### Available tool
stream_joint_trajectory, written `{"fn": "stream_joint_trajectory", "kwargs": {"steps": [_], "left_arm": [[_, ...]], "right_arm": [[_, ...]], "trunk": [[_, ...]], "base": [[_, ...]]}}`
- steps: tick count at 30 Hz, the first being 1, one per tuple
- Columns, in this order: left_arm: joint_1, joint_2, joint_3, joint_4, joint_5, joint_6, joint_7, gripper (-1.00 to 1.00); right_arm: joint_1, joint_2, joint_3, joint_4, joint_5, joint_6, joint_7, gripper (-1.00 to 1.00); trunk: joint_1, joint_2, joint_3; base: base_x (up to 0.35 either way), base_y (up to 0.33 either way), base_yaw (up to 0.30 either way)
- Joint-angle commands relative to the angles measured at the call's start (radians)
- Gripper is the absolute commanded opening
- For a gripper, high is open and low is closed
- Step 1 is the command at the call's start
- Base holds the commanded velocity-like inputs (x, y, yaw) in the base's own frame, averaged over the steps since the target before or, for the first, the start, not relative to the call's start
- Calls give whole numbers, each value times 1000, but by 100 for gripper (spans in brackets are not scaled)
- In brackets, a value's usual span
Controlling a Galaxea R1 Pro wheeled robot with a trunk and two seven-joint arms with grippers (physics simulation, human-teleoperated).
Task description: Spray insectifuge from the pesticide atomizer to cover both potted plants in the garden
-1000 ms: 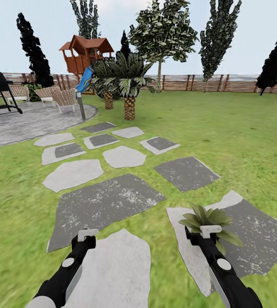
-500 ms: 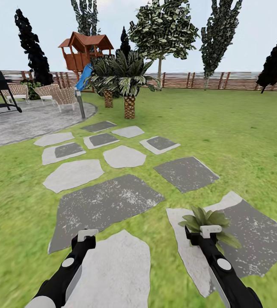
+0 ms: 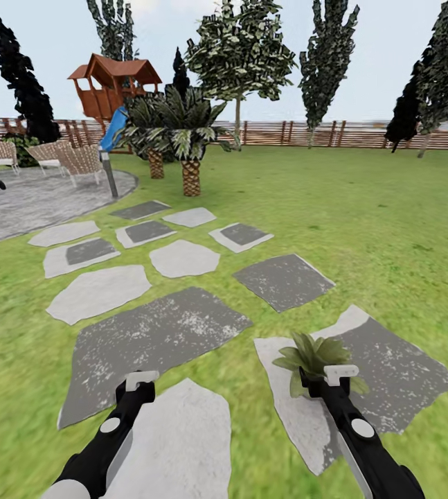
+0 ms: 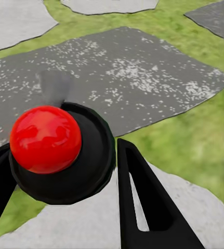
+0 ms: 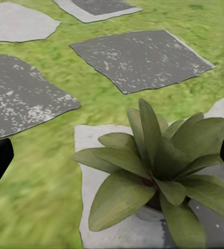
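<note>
Head view puts one potted plant [image 3: 314, 360] at lower right of frame, standing on a grey stepping stone [image 3: 397, 378], with the right gripper [image 3: 339, 374] directly in front of it and overlapping its near leaves. The left gripper [image 3: 140, 380] sits at lower left of centre, over a pale stone [image 3: 182, 443], well apart from the plant.

Left wrist view shows the atomizer [image 4: 60, 150], a black round body with a red ball top, seated between the left gripper's fingers [image 4: 143, 202], which close against its sides. Judgement: the left gripper holds the sprayer. Which way its nozzle points cannot be read.

Right wrist view shows the plant's rosette close ahead at centre right of frame, grey pot rim just visible under the leaves. The fingertips appear as dark tips at the far left and right edges, spread wide, with nothing between them.

No whitish specks show on the leaves; spraying appears not yet begun.

Governing relation: the plant lies to the right of the sprayer-carrying arm. The left arm must swing rightward, or the base turn, to bring the sprayer onto it.
</note>
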Motion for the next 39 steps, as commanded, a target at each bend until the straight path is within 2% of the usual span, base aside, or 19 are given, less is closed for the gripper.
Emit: {"fn": "stream_joint_trajectory", "kwargs": {"steps": [1, 39], "left_arm": [[0, -1, 3, 0, -3, -2, 1, -100], [0, -1, 2, 0, -3, -3, 0, -100]], "right_arm": [[-1, 0, 0, 1, 0, -3, 1, 100], [-1, -5, 1, 3, 2, -3, 3, 100]], "trunk": [[0, 0, 0], [0, 0, 0]], "base": [[0, -91, -106], [0, -262, -4]]}}
